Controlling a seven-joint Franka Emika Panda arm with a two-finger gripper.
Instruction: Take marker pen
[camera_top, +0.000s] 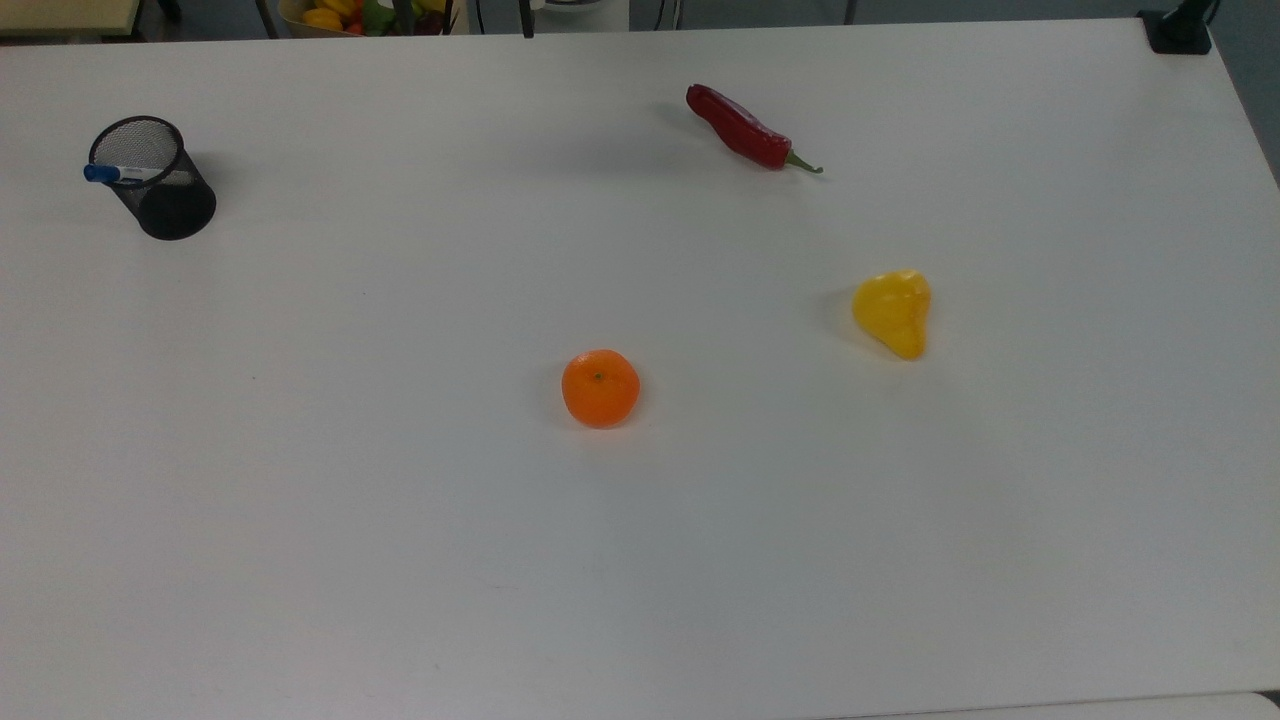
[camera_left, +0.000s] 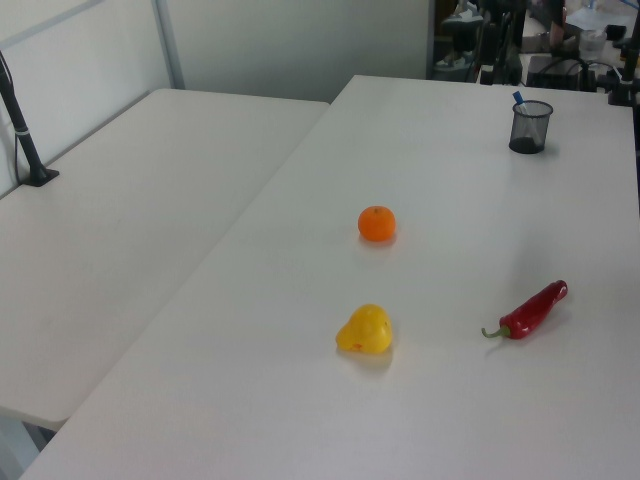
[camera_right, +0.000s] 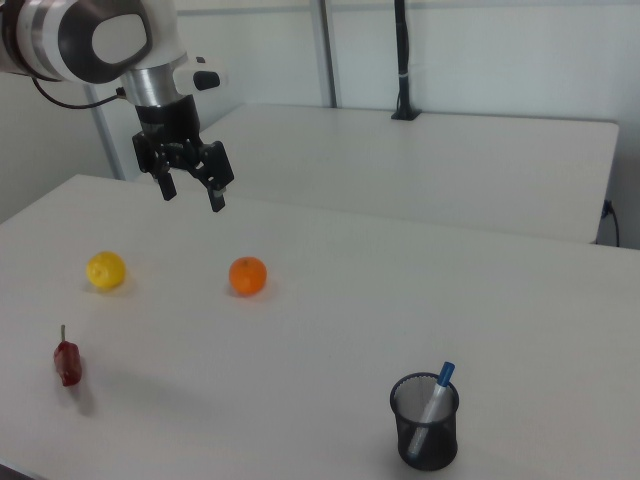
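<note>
The marker pen (camera_right: 434, 398), white with a blue cap, stands tilted inside a black mesh cup (camera_right: 425, 423) near the right view's bottom. In the top view the marker pen (camera_top: 112, 174) pokes its blue cap over the rim of the cup (camera_top: 158, 186) at the far left. In the left view the marker pen (camera_left: 519, 98) shows as a blue tip above the cup (camera_left: 530, 126). My gripper (camera_right: 192, 194) hangs open high above the table in the right view, far to the left of the cup, with nothing between its fingers.
An orange (camera_top: 600, 388) lies mid-table. A yellow pear-shaped fruit (camera_top: 893, 312) and a red chili pepper (camera_top: 745, 131) lie to the top view's right. A second white table (camera_left: 110, 230) adjoins on the left view's left. A black post (camera_right: 402, 60) stands behind.
</note>
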